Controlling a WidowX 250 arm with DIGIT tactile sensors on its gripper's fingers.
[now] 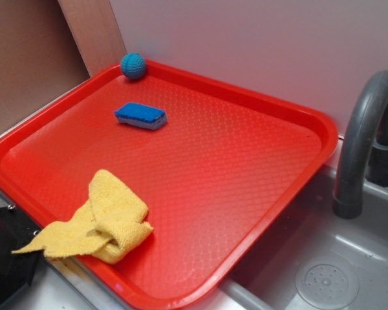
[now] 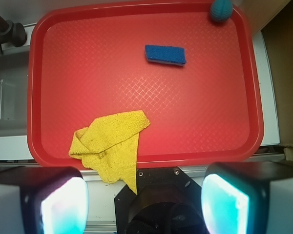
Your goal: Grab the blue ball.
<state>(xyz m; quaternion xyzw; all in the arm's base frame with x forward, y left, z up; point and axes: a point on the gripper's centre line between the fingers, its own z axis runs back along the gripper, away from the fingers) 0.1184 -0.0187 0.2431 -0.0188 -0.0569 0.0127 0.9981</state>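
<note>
The blue ball is small, teal and knitted. It rests in the far left corner of the red tray, against the rim. The wrist view shows the blue ball at the top right corner of the red tray. My gripper hovers high over the near edge, far from the ball. It is open, its two pale fingertips wide apart with nothing between them. The exterior view does not show the gripper.
A flat blue sponge lies near the ball, the same blue sponge sitting mid-tray from the wrist. A crumpled yellow cloth hangs over the near rim. A grey sink with a grey faucet stands to the right.
</note>
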